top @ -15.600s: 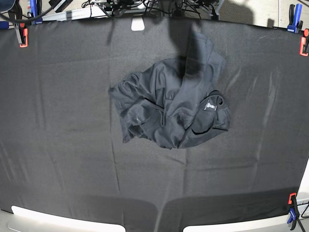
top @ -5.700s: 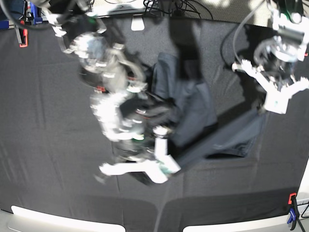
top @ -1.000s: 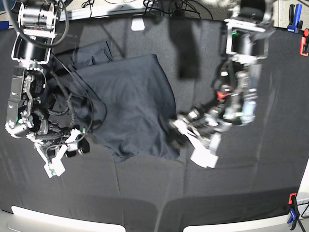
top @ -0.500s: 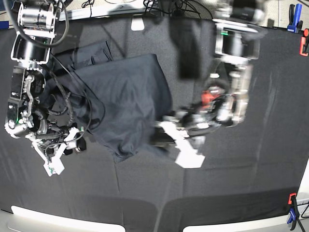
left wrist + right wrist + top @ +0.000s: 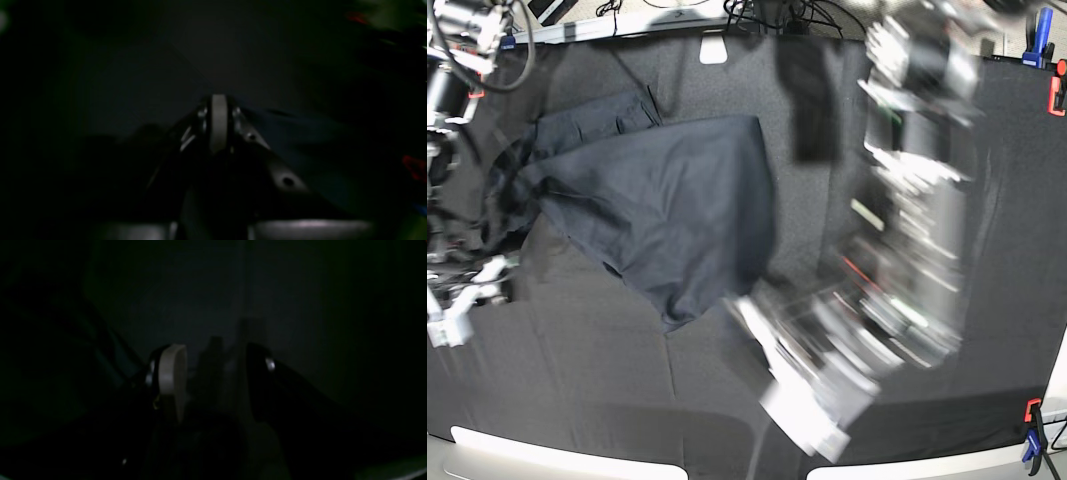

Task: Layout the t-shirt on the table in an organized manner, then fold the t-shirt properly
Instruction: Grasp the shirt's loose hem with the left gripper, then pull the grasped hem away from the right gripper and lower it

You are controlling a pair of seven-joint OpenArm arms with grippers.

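We see the t-shirt (image 5: 672, 210) spread on the bench (image 5: 577, 380), left of centre; our left gripper (image 5: 218, 100) is pinched closed, on what we cannot tell; our right gripper (image 5: 213, 363) stands parted, holding nothing

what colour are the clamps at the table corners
Red-orange corner clamps, clearest in the base view.

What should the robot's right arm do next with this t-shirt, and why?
Probably move the open right gripper to the smoother side of the t-shirt nearest it and draw it outward: that side lies fairly flat on the table, while the opposite side looks crumpled.
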